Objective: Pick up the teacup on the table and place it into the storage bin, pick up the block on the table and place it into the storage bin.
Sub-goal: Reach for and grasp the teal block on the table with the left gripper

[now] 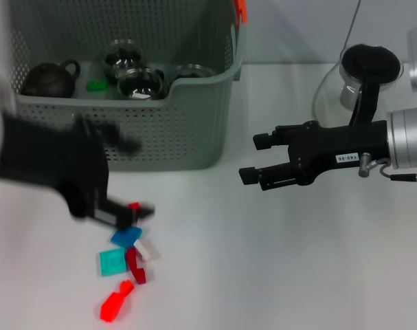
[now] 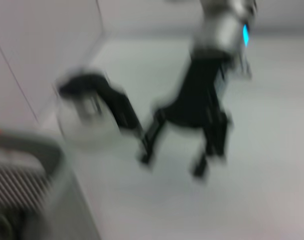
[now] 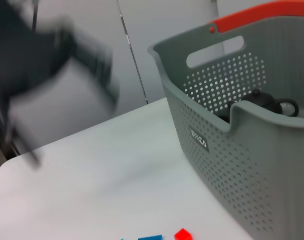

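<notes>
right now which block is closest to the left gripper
The small red block, nearest the left gripper tips. The blue, teal, white and orange blocks lie farther toward the table's near edge.

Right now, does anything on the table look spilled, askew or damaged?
Nothing looks damaged. The blocks lie in a loose scatter by the left hand, in front of the upright storage bin. The right hand hangs open beside it.

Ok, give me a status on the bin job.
Done: glass teacups and a green block already sit in the storage bin, beside a dark teapot. In hand: the left gripper is raised over the block pile; no grasp is visible. Left: those blocks. The right gripper hovers open, empty.
</notes>
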Available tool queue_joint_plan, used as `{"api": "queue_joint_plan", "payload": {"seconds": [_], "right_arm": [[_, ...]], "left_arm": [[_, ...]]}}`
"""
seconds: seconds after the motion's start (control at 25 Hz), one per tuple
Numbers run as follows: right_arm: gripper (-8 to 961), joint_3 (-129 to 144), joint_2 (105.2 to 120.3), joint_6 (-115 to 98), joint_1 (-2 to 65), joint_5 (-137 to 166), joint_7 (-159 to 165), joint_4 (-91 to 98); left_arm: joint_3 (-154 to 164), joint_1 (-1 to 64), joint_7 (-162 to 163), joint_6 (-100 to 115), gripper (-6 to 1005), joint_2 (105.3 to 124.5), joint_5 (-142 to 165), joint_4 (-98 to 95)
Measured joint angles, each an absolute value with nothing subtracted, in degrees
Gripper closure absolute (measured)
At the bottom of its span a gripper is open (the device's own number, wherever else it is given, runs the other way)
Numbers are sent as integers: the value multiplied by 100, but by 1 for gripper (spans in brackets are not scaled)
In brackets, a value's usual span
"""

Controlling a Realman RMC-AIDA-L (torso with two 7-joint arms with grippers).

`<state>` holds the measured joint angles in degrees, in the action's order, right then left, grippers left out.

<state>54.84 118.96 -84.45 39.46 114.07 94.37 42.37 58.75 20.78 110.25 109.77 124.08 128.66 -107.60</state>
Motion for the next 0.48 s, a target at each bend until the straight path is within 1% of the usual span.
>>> {"api": "queue_joint_plan", "payload": {"seconds": [0.04,0.16,0.48], "right_arm": [[69,5484,11897,-8447,3942,11408,9439,4237],[68,5484,11898,-8445,3930,11408,9446,4236],[69,5456,11891,-8447,3908,11408,9487,4236]], "left_arm": [[6156,1972,10998,10953,94,12454,13183,-10800],[6792,1915,11066,10693,94,12472,13944,-10464],[7562,2269,11231,10116,95,12458,15704,-9191]]}}
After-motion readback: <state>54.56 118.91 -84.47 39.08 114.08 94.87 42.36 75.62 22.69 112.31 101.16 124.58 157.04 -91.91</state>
